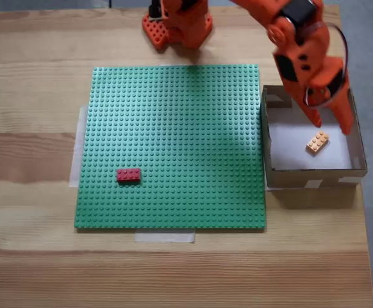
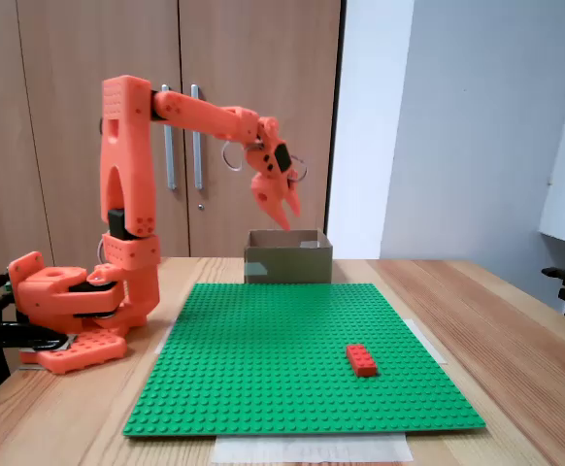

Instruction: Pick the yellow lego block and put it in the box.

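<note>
Looking across my wooden table [image 1: 39, 128], I see the green baseplate [image 1: 174, 141] taped flat, with the box [image 1: 359, 168] just beside its right edge in the top-down fixed view. My orange arm [image 2: 132, 184] reaches out over that box, and the gripper [image 1: 332, 123] hangs above it with its fingers spread and nothing between them. The red brick [image 1: 129, 174] sits on the baseplate, well apart. The yellow lego block [image 1: 318, 142] lies on the box's white floor, tilted. My worry now is pulling back too low: a fingertip could clip the cardboard wall and drag the box.
</note>
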`<state>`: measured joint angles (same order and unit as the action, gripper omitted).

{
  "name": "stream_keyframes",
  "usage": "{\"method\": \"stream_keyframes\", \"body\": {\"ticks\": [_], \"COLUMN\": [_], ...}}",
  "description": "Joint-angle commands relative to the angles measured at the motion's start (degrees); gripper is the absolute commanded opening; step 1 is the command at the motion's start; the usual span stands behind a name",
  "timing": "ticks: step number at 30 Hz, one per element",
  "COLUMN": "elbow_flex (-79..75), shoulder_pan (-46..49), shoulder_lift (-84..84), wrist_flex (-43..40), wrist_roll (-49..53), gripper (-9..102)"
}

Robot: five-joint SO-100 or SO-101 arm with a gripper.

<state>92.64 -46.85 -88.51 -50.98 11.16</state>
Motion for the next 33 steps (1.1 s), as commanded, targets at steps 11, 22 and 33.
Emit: {"method": "stream_keyframes", "body": {"ticks": [11,22,33], "elbow_flex": [24.1,26.5,34.5], "shoulder_pan": [8.3,23.5,36.3], "shoulder_lift": [-38.6,-49.5,-61.3], "wrist_flex": [17.8,21.0,23.0], "wrist_roll": [12.0,1.5,-8.7], "gripper": [9,-1,-1]}}
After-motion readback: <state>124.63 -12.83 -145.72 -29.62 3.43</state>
